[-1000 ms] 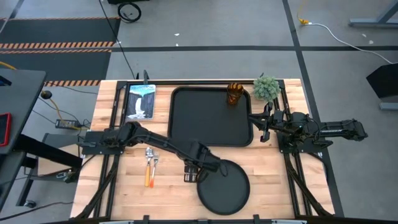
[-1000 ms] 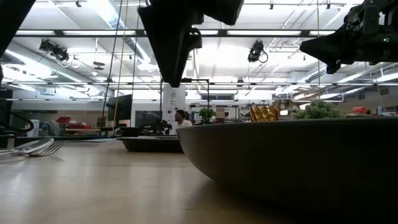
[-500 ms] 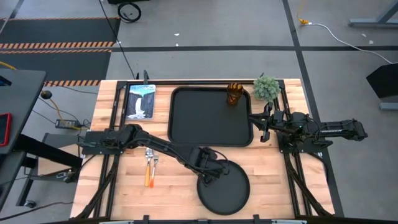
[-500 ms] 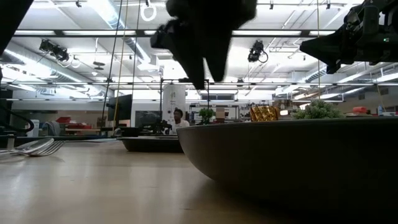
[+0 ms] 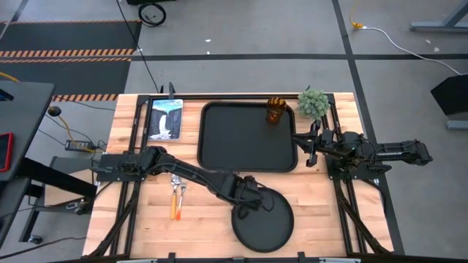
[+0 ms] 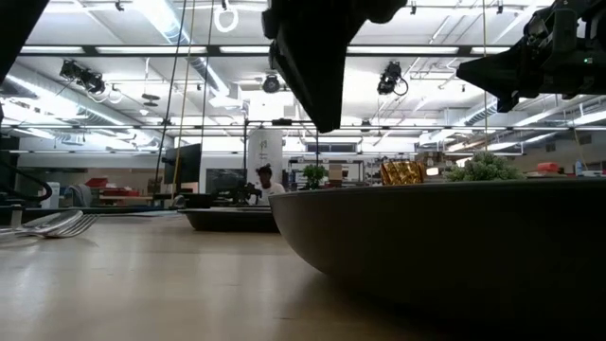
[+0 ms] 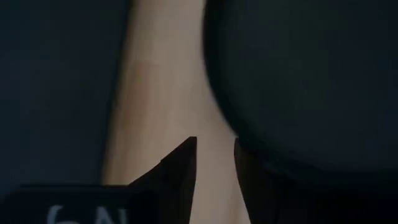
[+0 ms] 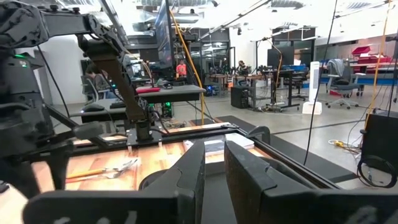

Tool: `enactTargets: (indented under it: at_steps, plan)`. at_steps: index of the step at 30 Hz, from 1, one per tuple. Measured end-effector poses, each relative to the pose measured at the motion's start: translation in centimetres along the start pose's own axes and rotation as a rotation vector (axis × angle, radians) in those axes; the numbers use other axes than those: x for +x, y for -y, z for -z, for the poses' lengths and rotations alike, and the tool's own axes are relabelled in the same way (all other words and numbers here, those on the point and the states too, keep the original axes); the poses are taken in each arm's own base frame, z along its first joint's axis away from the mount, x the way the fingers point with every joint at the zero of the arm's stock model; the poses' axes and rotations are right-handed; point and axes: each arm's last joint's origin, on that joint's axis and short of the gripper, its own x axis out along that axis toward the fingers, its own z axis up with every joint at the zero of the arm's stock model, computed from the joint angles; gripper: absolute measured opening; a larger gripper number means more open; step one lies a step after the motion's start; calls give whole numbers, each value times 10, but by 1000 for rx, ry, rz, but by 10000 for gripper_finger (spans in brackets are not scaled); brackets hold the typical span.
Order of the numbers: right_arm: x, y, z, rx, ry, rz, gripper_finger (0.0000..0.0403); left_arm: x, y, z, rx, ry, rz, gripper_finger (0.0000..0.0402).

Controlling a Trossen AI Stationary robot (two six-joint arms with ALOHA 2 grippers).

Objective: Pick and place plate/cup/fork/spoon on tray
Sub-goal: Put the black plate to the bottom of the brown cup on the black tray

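We see the left gripper well above the left rim of the plate, its jaws a little apart, one finger above the bare wood and the other above the plate's edge; they do not touch the rim. In the left wrist view the plate fills one side as a smooth dark curved mass, with a strip of pale wood beside it, and part of a white marking shows on the gripper body, too cut off for us to read. The plate is round, black and matte with a slim raised rim, and it sits at the front of the butcher-block desk, apart from the tray. The tray is black, rectangular with rounded corners, and lies at the middle rear of the desk. The amber, glossy cup stands in the tray's rear right corner. The fork and spoon, both orange-handled with silver heads, lie side by side on the wood left of the plate. The right gripper waits just off the tray's right edge, its jaws narrowly parted and holding nothing. A small bushy green plant sits at the rear right corner, and a picture card showing a waterfall lies left of the tray; we can read no writing on it.
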Motion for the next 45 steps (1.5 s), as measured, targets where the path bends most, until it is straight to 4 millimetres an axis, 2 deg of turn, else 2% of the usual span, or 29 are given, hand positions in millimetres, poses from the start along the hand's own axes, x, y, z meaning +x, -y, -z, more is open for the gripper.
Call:
enactTargets:
  at_steps: [6, 13, 19, 21, 24, 28, 32, 37, 45]
  plan:
    - [0, 0, 0, 0, 0, 0, 68, -2, 4, 4, 145, 6, -51, 82]
    - [0, 0, 0, 0, 0, 0, 68, -4, 22, 13, 377, 18, -72, 41]
    - [0, 0, 0, 0, 0, 0, 68, -1, 15, 20, 419, -66, -118, 8]
    - [0, 0, 0, 0, 0, 0, 68, 8, 13, 28, 433, -97, -164, 5]
    - [0, 0, 0, 0, -1, 1, 68, 24, 14, 54, 489, -190, -229, 8]
    - [0, 0, 0, 0, -2, 0, 68, 30, 15, 77, 485, -182, -236, 9]
    - [0, 0, 0, 0, -1, 0, 68, 31, 10, 89, 449, -131, -214, 5]
    - [0, 0, 0, 0, 0, 0, 68, 22, -2, 89, 301, 1, -159, 9]
    - [0, 0, 0, 0, -1, 0, 68, 17, -13, 55, -255, 229, 93, 18]
